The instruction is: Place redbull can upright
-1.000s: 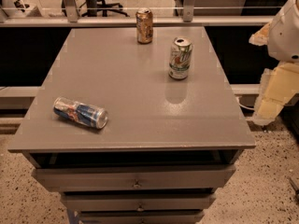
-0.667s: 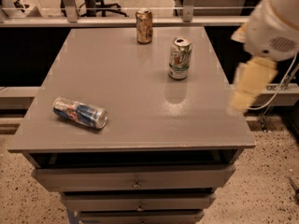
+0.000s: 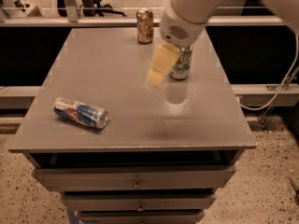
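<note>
Lying on its side at the near left of the smooth grey table (image 3: 112,73) is the slim metal redbull can (image 3: 80,112). A gold-brown can (image 3: 145,25) stands far back. The blocky cream gripper (image 3: 159,66) hovers mid-table, its grip impossible to tell, beside a white-green can (image 3: 181,62).

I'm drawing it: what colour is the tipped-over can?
Redbull can: blue, silver; camera view. Gripper above table.

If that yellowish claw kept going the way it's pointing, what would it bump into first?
Probably the bare table top, right of the lying redbull can: the gripper, hovering mid-table, points down-left. Depth is unclear.
</note>
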You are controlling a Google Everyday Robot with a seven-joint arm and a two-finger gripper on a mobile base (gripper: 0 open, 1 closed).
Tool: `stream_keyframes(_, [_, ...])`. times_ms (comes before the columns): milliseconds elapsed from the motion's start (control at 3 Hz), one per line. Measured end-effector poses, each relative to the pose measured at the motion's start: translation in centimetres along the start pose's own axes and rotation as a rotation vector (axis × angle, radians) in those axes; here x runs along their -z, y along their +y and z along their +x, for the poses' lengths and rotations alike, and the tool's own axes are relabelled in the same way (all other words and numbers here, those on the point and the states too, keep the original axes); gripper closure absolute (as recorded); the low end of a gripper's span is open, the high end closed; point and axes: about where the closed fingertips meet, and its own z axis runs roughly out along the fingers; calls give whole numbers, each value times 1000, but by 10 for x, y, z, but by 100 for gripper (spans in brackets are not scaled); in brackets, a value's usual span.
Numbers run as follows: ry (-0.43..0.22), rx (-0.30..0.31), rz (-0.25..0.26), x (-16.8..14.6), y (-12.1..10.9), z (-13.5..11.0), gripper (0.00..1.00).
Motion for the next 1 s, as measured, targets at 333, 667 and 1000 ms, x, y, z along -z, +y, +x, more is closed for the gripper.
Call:
stream_keyframes(333, [-43,-59,-44,-27,-1,-69,0])
stream_keyframes(667, [-43,-59,-44,-27,-1,-69,0])
stream_keyframes(1000, [-90,-70,-86,-38,25,-92,0])
